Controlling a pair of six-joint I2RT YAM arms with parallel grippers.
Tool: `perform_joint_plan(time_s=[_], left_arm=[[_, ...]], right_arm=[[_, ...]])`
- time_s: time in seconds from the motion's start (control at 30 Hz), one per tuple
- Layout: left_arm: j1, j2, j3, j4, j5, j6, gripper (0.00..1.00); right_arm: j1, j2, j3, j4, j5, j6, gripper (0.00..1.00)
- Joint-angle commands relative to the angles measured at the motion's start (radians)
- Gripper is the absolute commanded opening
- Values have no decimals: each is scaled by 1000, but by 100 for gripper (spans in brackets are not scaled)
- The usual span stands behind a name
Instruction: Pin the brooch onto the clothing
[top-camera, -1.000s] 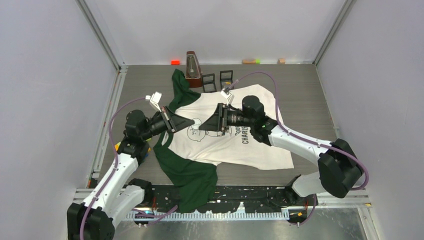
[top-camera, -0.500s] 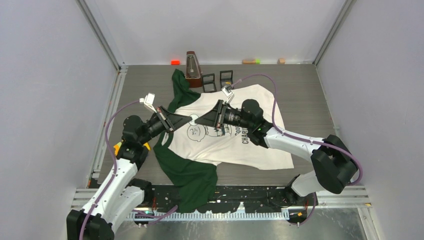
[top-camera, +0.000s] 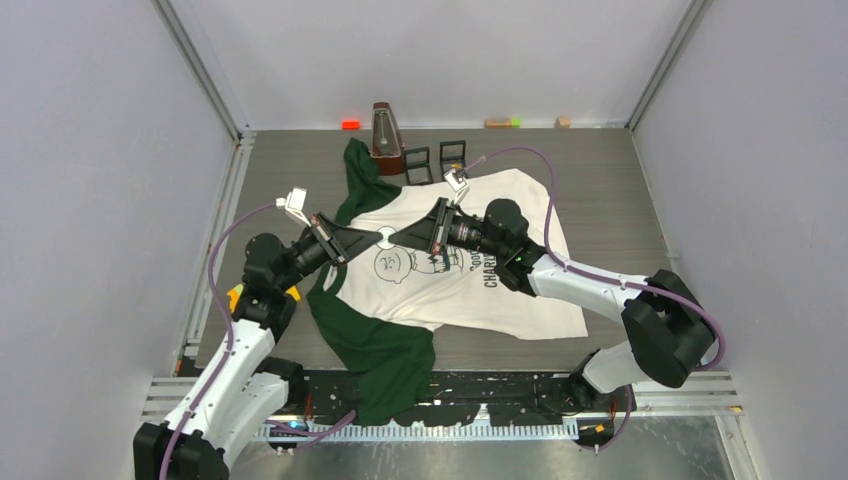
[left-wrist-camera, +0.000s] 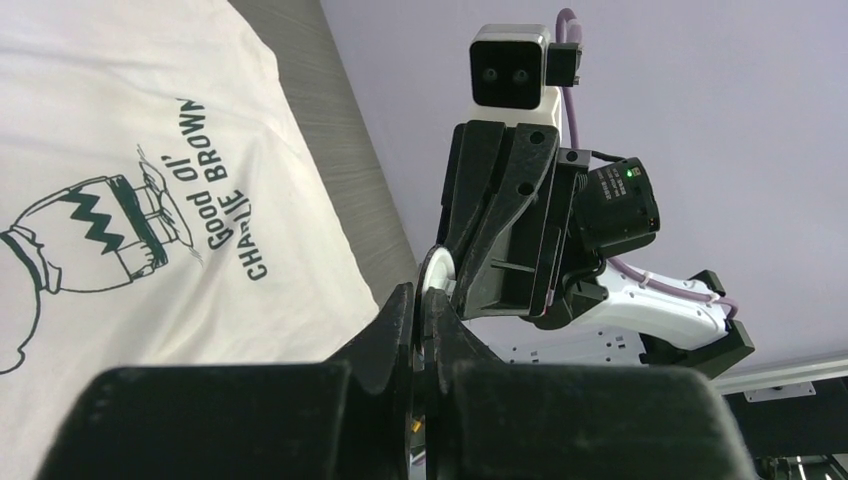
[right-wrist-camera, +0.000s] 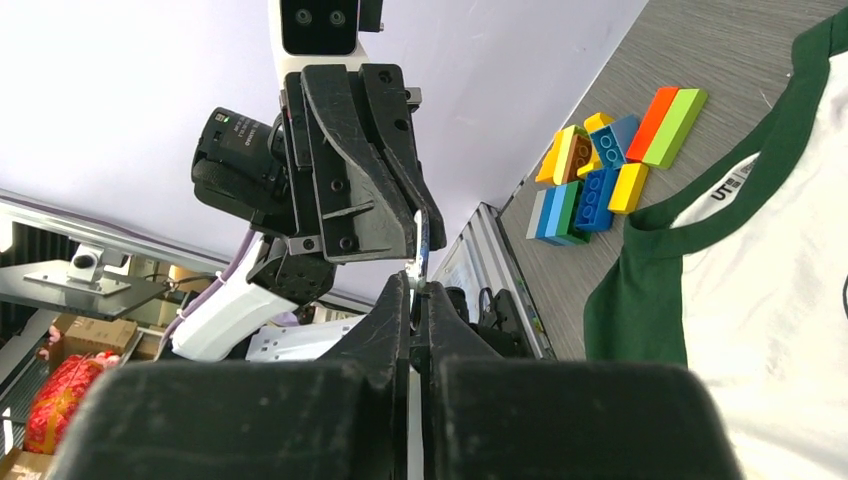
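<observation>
left gripper (top-camera: 372, 237) and right gripper (top-camera: 398, 239) both pinch the brooch (top-camera: 386, 237) mid-frame above the t-shirt (top-camera: 520, 295); nothing is pinned yet.

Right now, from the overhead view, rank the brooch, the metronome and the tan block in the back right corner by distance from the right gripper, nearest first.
1. brooch: pinched at the tips of the right gripper.
2. metronome: back edge, left of centre.
3. tan block: back right corner.
</observation>
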Motion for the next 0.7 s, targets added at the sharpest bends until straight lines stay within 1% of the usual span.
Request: perform_joint_plan(time_s=[0.0, 0.03, 0.07, 0.1, 0.13, 0.17, 0.2, 0.23, 0.27, 0.3, 0.37, 0.4, 0.43, 0.47, 0.5, 0.53, 0.57, 0.6, 0.63, 0.67], left_arm=[[-3, -12, 2, 32, 6, 2, 10], [-3, -12, 5, 23, 14, 9, 20], [-2, -11, 13, 1, 19, 24, 33], [-2, -12, 22, -26, 25, 42, 52], [-2, -13, 35, -62, 28, 64, 63], [-2, -13, 52, -107, 29, 91, 73], [-2, -13, 68, -151, 30, 122, 81], [-1, -11, 86, -197, 33, 155, 85], [1, -7, 103, -237, 41, 186, 88], [2, 0, 121, -276, 49, 217, 91], [2, 19, 157, -326, 87, 279, 93], [2, 37, 172, -361, 115, 317, 93], [2, 53, 194, -401, 145, 362, 93], [2, 70, 219, -452, 171, 426, 91], [0, 83, 248, -515, 190, 486, 90], [-4, 93, 274, -573, 207, 566, 89], [-10, 102, 294, -612, 238, 617, 89], [-24, 110, 310, -639, 264, 653, 89], [-37, 118, 322, -658, 294, 684, 89], [-48, 127, 331, -670, 325, 704, 89]], right_arm=[[-3, -28, 6, 17, 37, -55, 1], [-8, -31, 11, -1, 30, -67, 1], [-13, -38, 23, -44, 23, -92, 1], [-26, -44, 32, -64, 6, -105, 1], [-35, -55, 38, -106, -5, -128, 1], [-58, -59, 43, -129, -34, -139, 1], [-68, -66, 59, -188, -52, -172, 1], [-89, -69, 73, -225, -97, -194, 1], [-98, -74, 107, -328, -137, -257, 1], [-115, -77, 144, -385, -156, -295, 1], [-143, -84, 195, -581, -228, -419, 1], [-154, -80, 215, -627, -307, -448, 1], [-174, -75, 260, -747, -332, -507, 1], [-181, -63, 284, -809, -387, -546, 1], [-189, -58, 336, -952, -410, -627, 1], [-192, -46, 362, -1020, -444, -673, 1], [-192, -32, 414, -1160, -461, -762, 1], [-192, -26, 438, -1229, -490, -803, 1], [-192, -12, 483, -1347, -502, -876, 1], [-191, -8, 500, -1389, -528, -903, 1]])
